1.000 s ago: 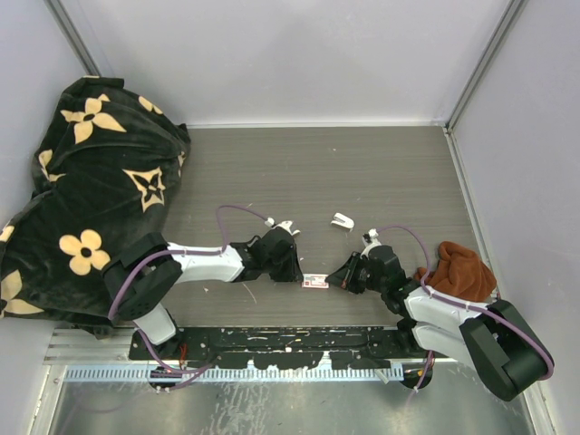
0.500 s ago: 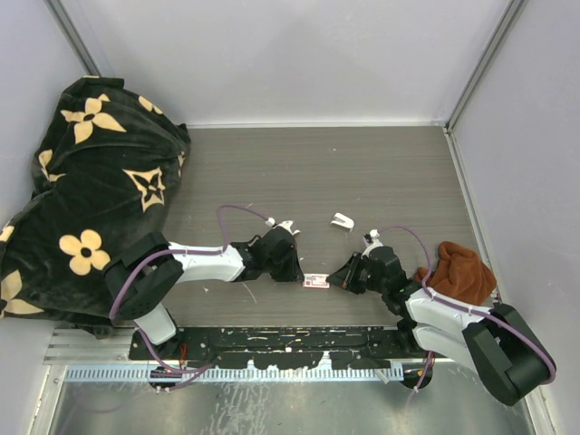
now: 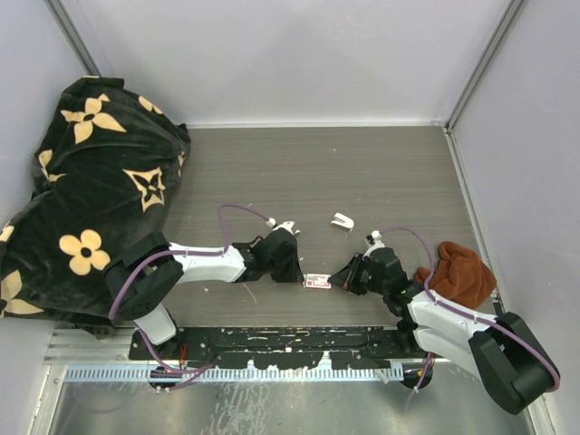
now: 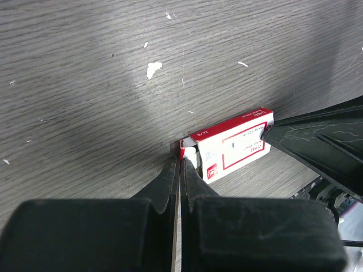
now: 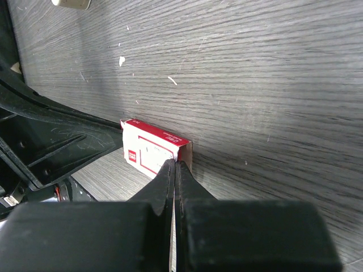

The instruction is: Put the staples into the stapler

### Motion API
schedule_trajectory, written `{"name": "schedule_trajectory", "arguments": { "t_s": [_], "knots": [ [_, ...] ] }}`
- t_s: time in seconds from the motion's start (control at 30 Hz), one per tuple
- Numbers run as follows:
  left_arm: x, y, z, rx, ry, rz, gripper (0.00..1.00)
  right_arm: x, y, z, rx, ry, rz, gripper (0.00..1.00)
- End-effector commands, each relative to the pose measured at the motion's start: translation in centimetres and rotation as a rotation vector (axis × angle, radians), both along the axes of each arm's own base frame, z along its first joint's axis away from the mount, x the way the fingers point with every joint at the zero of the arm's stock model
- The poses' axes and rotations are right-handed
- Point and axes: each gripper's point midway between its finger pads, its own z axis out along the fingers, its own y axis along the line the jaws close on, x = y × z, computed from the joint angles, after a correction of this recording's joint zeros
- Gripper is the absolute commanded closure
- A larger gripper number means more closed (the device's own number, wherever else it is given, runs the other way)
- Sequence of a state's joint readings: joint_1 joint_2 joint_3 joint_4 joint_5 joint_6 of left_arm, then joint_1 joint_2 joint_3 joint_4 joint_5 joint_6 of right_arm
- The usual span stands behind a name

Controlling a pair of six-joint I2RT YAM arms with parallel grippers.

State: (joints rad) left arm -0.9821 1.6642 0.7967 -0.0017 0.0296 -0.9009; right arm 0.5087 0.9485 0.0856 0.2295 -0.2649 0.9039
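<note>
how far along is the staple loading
Done: nothing loaded yet; the staple box lies on the table, its end by the left pincer looking partly open. In hand: that pincer and the right pincer are shut at opposite ends of the box. Left: getting a strip out and into the white stapler, which lies apart, untouched.

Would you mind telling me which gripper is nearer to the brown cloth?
Right. The right gripper is at the end of the staple box toward the brown cloth; the left gripper is at its opposite end, farther away.
</note>
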Motion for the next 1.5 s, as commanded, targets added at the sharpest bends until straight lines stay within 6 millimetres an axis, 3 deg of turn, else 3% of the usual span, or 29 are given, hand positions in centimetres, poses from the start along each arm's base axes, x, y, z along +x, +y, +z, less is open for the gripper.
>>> {"name": "schedule_trajectory", "arguments": {
  "t_s": [0.0,1.47],
  "knots": [
    [0.0,1.4,-0.5,0.074,-0.009,0.004,1.0,0.5,-0.9,-0.5,-0.043,-0.002,-0.049,1.0],
    [-0.3,3.7,-0.2,0.134,-0.044,0.009,1.0,0.5,-1.5,-0.8,-0.075,0.014,-0.072,0.99]
  ]
}}
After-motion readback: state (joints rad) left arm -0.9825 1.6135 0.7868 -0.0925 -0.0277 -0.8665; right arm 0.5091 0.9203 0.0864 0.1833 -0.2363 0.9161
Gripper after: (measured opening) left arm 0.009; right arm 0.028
